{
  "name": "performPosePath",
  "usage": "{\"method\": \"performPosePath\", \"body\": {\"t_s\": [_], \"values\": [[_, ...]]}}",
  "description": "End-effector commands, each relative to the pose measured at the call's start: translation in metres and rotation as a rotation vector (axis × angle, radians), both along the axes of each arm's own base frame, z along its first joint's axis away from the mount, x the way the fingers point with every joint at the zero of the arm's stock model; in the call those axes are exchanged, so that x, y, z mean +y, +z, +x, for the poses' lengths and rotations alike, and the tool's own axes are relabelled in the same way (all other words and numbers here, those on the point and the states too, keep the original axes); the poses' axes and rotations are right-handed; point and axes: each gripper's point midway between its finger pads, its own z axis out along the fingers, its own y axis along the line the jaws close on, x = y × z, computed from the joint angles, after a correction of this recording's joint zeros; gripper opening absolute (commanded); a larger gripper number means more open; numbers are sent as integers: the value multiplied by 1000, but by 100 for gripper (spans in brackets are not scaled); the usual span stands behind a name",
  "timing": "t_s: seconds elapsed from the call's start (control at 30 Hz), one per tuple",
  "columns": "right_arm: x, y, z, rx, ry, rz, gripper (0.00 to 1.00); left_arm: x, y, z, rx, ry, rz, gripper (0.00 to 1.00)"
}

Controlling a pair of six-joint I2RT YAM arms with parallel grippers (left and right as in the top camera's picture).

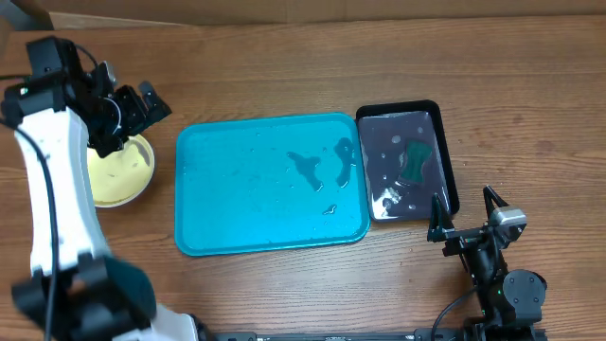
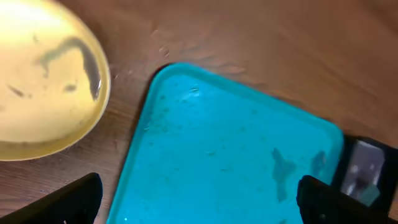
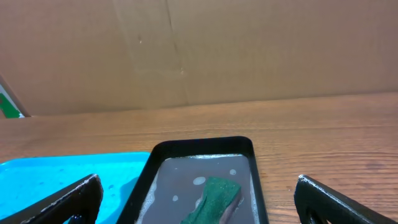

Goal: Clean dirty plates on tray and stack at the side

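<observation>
The turquoise tray (image 1: 270,185) lies mid-table with no plates on it, only dark blue smears and wet drops; it also shows in the left wrist view (image 2: 224,162) and at the lower left of the right wrist view (image 3: 56,174). The yellow plate (image 1: 121,170) sits on the table left of the tray, top of a stack, with a dark smear (image 2: 43,81). The pale blue and white plates are hidden. My left gripper (image 1: 133,114) is open and empty above the plate's far edge. My right gripper (image 1: 469,213) is open and empty near the front right.
A black tray (image 1: 450,156) with murky water and a green sponge (image 1: 415,161) stands right of the turquoise tray; it also shows in the right wrist view (image 3: 202,146). A cardboard wall (image 3: 199,50) backs the table.
</observation>
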Motion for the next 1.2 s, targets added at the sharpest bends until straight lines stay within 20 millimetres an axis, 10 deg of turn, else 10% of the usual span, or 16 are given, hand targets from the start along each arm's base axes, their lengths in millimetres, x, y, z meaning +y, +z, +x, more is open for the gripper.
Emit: {"method": "performPosePath", "body": {"t_s": [0.0,0.23,0.6,0.83,1.17], "values": [[0,-2,0,-3,1,-1,100,-33,90,-30,-248,-81,97,100],[0,-2,0,-3,1,-1,100,-60,159,-91,-465,-110,274,100],[0,-2,0,-3,1,-1,100,-68,136,-163,-894,-43,345,100],[0,-2,0,-3,1,-1,100,-69,176,-210,-1526,68,367,100],[0,-2,0,-3,1,-1,100,-78,136,-193,-1637,41,318,100]]}}
